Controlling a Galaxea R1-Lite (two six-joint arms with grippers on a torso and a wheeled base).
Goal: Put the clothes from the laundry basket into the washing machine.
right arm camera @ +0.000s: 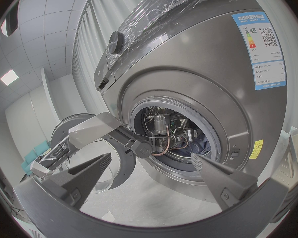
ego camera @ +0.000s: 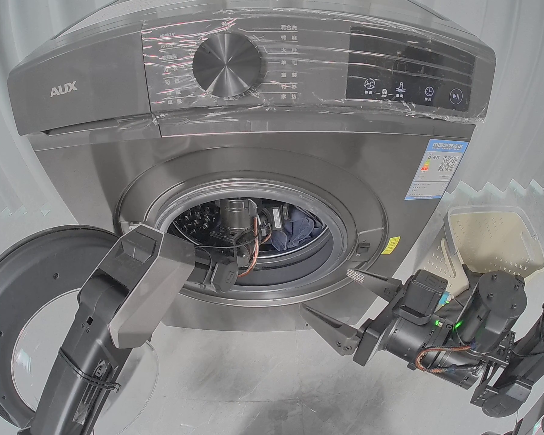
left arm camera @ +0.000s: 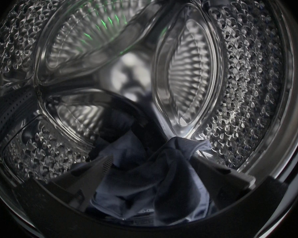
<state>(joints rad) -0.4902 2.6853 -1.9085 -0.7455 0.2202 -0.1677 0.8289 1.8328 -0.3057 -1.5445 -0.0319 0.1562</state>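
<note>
The grey washing machine point(ego camera: 248, 152) stands with its round opening uncovered. My left arm's wrist point(ego camera: 239, 215) is inside the drum point(left arm camera: 248, 83). There my left gripper point(left arm camera: 155, 169) is open, its fingers point(left arm camera: 99, 169) spread on either side of a crumpled dark blue garment point(left arm camera: 169, 182) lying at the drum's bottom. That blue cloth point(ego camera: 296, 231) shows through the opening on the right side. My right gripper point(ego camera: 328, 292) hangs open with nothing in it, in front of the machine and below the opening's right edge. The beige laundry basket point(ego camera: 495, 243) sits tilted at the right; no clothes show in it.
The machine's door point(ego camera: 30, 309) is swung fully open to the left, beside my left arm. Pale bare floor point(ego camera: 272, 370) lies in front of the machine. Curtains hang behind it. The basket's rim point(right arm camera: 288, 169) is close to my right arm.
</note>
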